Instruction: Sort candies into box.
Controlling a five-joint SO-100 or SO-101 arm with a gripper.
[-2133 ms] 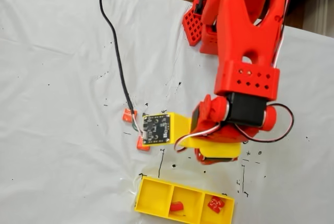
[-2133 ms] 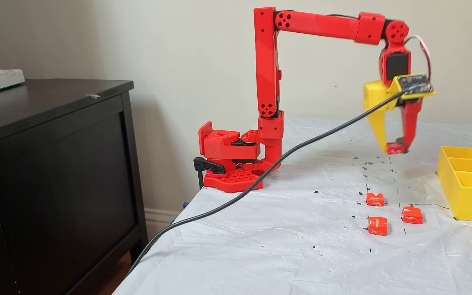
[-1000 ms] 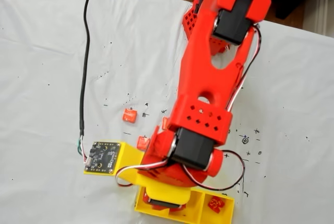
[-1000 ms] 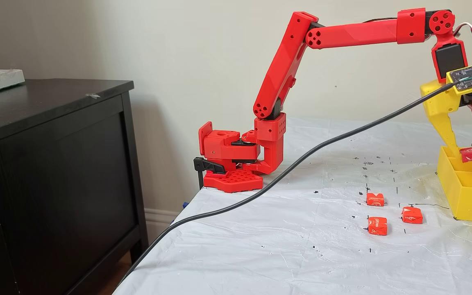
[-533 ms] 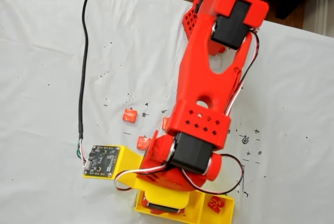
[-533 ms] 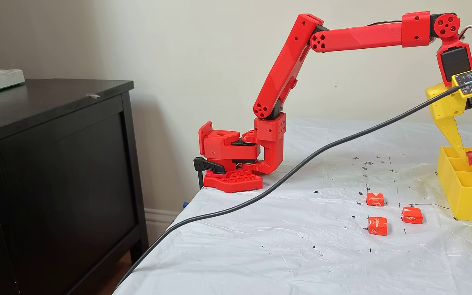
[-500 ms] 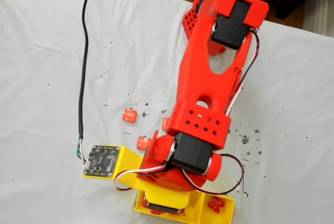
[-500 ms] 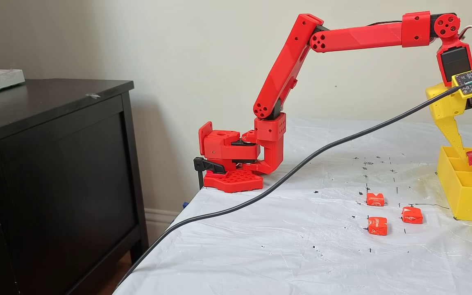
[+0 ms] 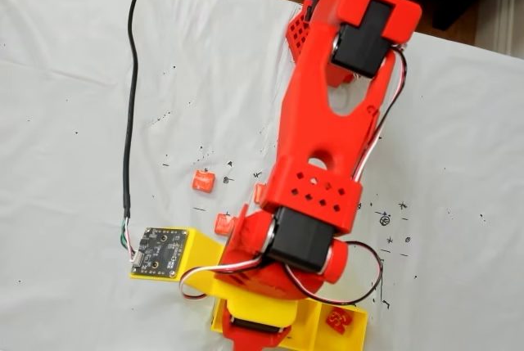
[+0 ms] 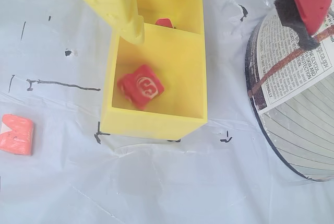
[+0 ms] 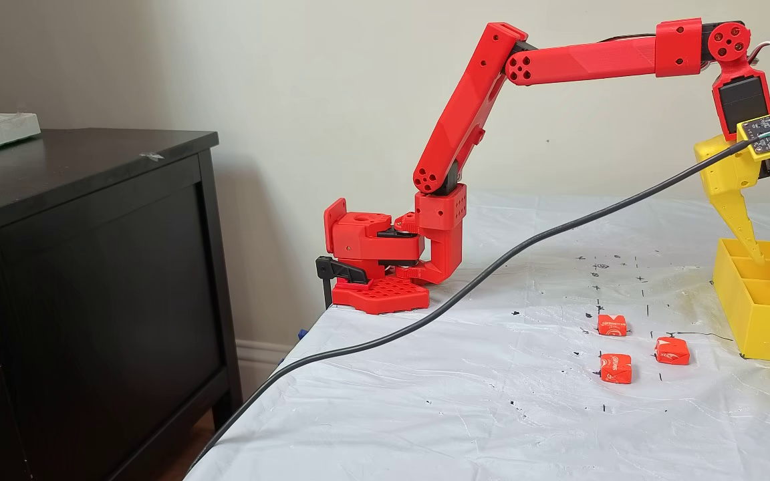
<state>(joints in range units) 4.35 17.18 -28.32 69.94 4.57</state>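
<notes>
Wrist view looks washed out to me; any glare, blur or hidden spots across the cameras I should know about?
Wrist view: table cover is overexposed, but the red candy in the yellow box reads sharply; the yellow finger near the lens is soft. Top-down fixed view: the arm hides most of the box. Side fixed view: even light, sharp, box cropped at the right edge.

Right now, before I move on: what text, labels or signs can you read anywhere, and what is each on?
"S", a white swirled mark: on the deep red candy in the box's near compartment, wrist view.
"GLYCOL" (uncertain): on the round container; most of the rest of its small print is too blurred to read.
Orange candy: white marking, no readable text.
Circuit board: too small to read.
Pen marks on the table cover: ticks and lines, no words.
</notes>
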